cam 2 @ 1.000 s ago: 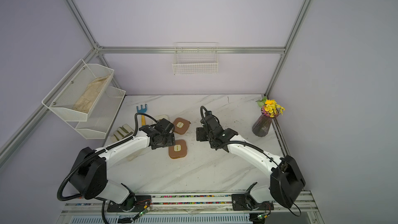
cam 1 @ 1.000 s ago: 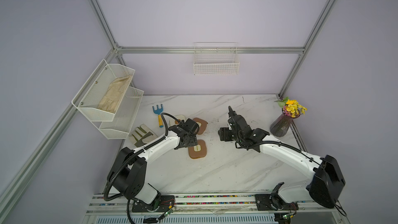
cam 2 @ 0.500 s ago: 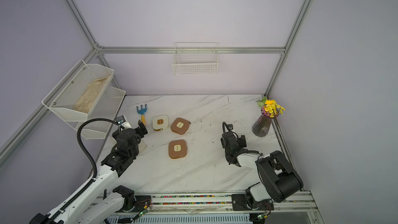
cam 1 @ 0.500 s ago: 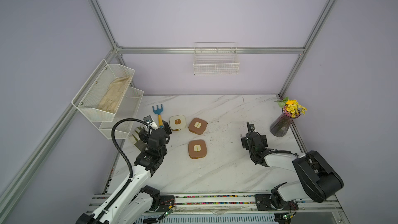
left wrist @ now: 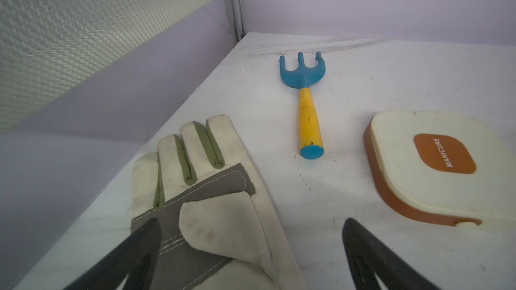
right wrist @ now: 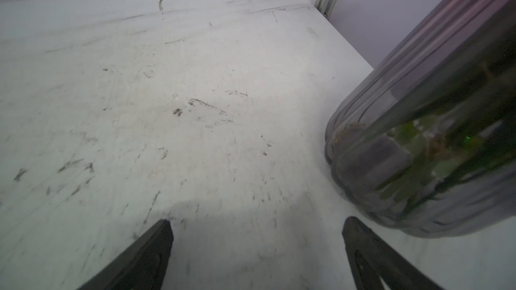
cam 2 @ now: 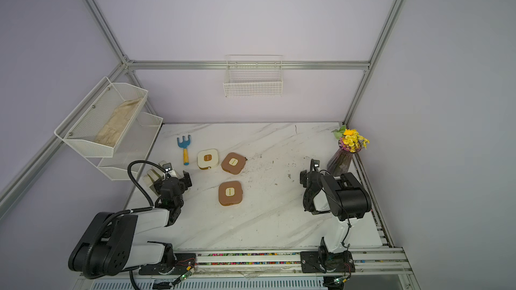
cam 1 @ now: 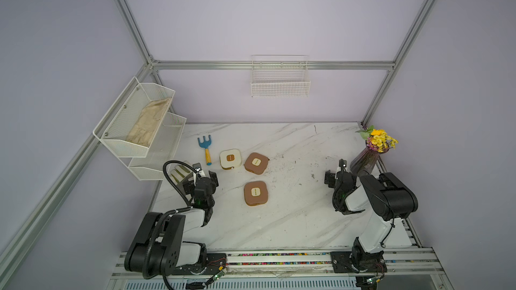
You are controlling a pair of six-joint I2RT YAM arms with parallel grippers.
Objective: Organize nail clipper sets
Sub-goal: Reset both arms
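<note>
Lying shut, desk's point(cam 1: 279, 218) left half: cream case point(cam 1: 230, 159), rear brown case point(cam 1: 256, 162), front brown case point(cam 1: 255, 193). Spread wide, empty: left gripper point(left wrist: 252, 223), right gripper point(right wrist: 257, 223).

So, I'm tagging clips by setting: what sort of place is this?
Likely a robot lab cell: an aluminium frame and lilac walls enclose a marble-look table, with the left arm and right arm mounted on a rail along its front.

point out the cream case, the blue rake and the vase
cream case point(cam 1: 230, 158), in a top view, on its brown centre label
blue rake point(left wrist: 308, 118), left wrist view, on its yellow handle
vase point(cam 1: 365, 161), in a top view, on its glass body
</note>
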